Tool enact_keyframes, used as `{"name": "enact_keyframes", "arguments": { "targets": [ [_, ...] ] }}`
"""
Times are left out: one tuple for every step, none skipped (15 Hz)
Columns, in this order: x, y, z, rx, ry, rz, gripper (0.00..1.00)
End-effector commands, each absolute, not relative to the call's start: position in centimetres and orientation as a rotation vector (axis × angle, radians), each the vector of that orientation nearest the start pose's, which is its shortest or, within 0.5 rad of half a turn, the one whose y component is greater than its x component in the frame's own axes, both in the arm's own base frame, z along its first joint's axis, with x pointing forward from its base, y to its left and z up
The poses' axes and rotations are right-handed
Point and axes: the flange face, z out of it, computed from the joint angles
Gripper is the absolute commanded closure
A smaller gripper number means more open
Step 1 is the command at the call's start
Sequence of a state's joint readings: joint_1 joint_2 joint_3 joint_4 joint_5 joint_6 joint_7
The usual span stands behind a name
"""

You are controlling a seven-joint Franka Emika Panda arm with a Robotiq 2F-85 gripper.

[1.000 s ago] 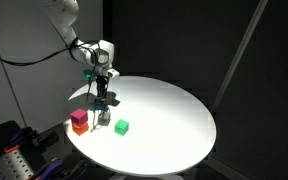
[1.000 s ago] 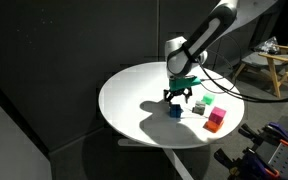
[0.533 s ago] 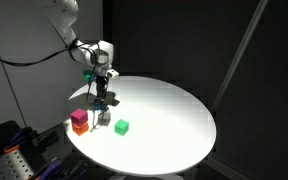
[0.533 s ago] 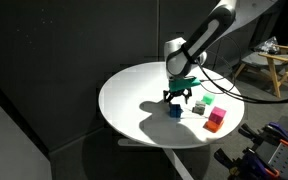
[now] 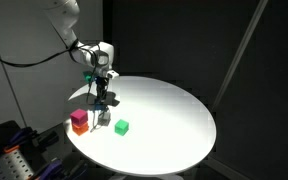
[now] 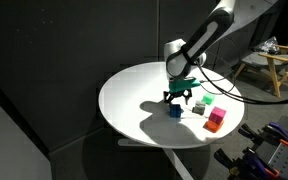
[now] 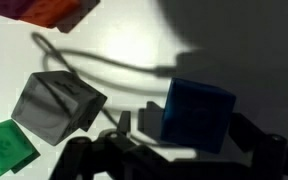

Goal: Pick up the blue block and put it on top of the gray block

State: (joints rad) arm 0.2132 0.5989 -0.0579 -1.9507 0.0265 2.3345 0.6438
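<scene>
The blue block [image 7: 196,113] is a dark-blue cube on the white round table [image 6: 134,95]. It lies between my gripper's [image 7: 187,137] open fingers, with a gap showing on the left side. In both exterior views the gripper [image 5: 101,97] [image 6: 179,97] hangs low over the blue block [image 6: 174,111]. The gray block [image 7: 56,105] [image 6: 197,108] rests tilted on the table just beside it, apart from the fingers. In an exterior view the blue block is mostly hidden behind the gripper, and the gray block [image 5: 104,120] sits below it.
A green cube [image 7: 6,148] [image 5: 122,127] [image 6: 206,100] lies near the gray one. A magenta cube stacked on an orange cube [image 5: 80,120] [image 6: 216,120] stands close by at the table's edge. The thin shadow of the arm's hanging cable [image 7: 94,62] runs across the tabletop.
</scene>
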Motion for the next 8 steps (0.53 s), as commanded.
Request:
{"name": "enact_keyframes", "arguments": {
  "targets": [
    [59.22,9.29,15.23,-3.143,0.821,0.296,0.0],
    [59.24,9.29,15.2,-3.143,0.821,0.297,0.0],
    [59.26,9.29,15.15,-3.143,0.821,0.298,0.0],
    [59.28,9.26,15.09,-3.144,0.822,0.3,0.0],
    [59.3,9.25,15.06,-3.144,0.823,0.301,0.0],
    [59.34,9.23,15.03,-3.144,0.824,0.301,0.0],
    [59.36,9.22,14.98,-3.145,0.824,0.301,0.0],
    [59.38,9.2,14.95,-3.145,0.825,0.301,0.0]
  ]
}}
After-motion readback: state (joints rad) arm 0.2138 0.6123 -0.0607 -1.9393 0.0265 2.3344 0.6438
